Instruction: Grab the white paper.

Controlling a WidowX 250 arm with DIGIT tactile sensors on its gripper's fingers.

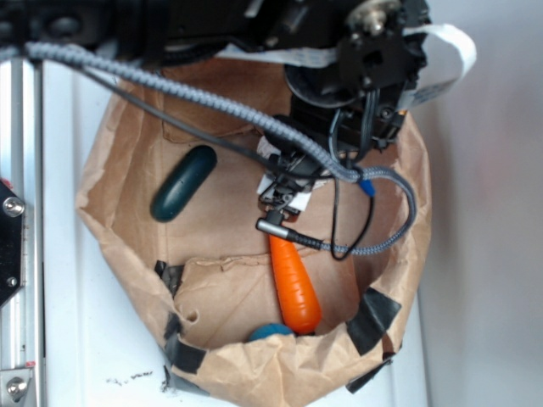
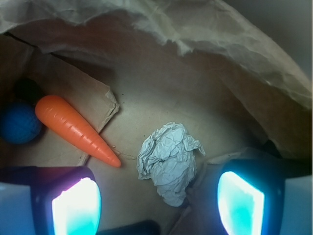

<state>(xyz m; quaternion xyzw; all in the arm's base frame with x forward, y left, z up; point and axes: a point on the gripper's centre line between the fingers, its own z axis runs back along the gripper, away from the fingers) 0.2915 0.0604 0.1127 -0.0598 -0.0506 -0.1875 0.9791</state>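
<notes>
The white paper is a crumpled wad lying on the brown floor of the bag. In the wrist view it sits between and a little ahead of my two lit fingertips, nearer the right one and touching neither. My gripper is open with nothing held. An orange carrot lies to the left of the paper, its tip pointing toward it. In the exterior view my gripper hangs low inside the bag just above the carrot, and the arm hides the paper there.
The brown paper bag walls me in on all sides, with black tape patches at its front rim. A dark green oblong object lies at the left, and a blue ball beside the carrot's thick end. A braided cable crosses above.
</notes>
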